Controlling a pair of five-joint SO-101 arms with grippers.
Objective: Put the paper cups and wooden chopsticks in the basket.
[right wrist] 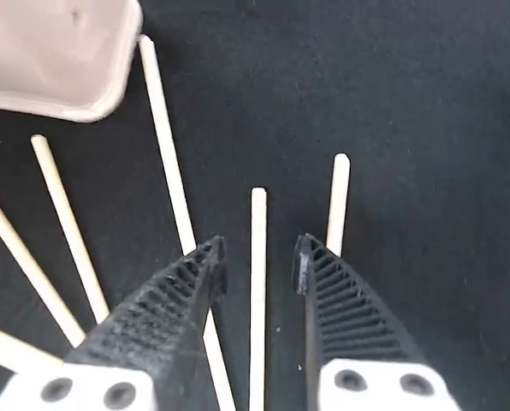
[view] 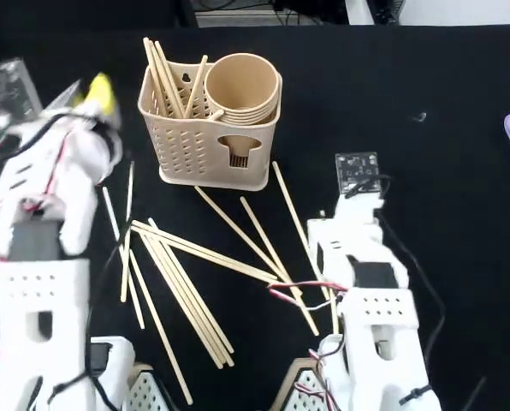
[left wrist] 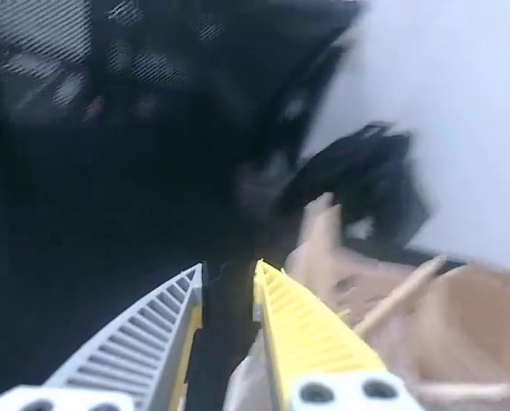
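**A:** Where do the paper cups (view: pixel 243 84) sit?

**B:** Stacked together in one compartment of the basket (view: pixel 205 147), at the far side of the black table (view: pixel 435 94). The other compartment holds a handful of upright chopsticks (view: pixel 164 75), leaning against its wall.

**A:** And the others?

**B:** The loose chopsticks (view: pixel 183 287) lie scattered flat on the table in front of the basket, between the two arms. Several overlap in a fan nearer the left arm.

**A:** What is the left gripper (left wrist: pixel 229 272) doing?

**B:** It is raised beside the basket, on the chopstick compartment's side. Its yellow-lined fingers stand a narrow gap apart with nothing between them (its wrist view is blurred, but the gap reads dark).

**A:** The right gripper (right wrist: pixel 259 255)?

**B:** It is low over the table, with its black fingers clearly spread. One chopstick (right wrist: pixel 257 282) lies on the table in the gap between them, with space on both sides, so it is not pinched. Another stick (right wrist: pixel 338 197) lies just beside one finger.
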